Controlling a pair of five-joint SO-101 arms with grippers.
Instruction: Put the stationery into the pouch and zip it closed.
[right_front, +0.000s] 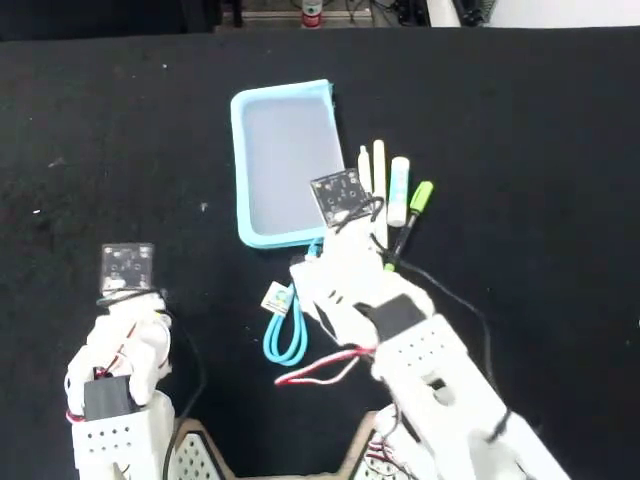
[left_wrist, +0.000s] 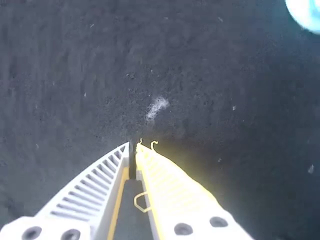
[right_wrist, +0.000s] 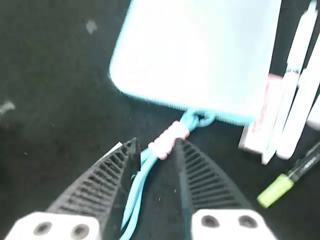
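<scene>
In the high view you have soft, even light from overhead. The black table (right_front: 540, 120) swallows it and shows almost no shadows, while the white arms (right_front: 430, 350) stand out bright. The pouch (right_front: 285, 165) has a pale, washed face there. In your right wrist view that face glares almost white, and the table under the right fingers (right_wrist: 100, 185) sinks into dark. Your left wrist view is dim. The left fingers (left_wrist: 95, 192) catch the light, and a corner of the pouch glows at the frame's edge.
</scene>
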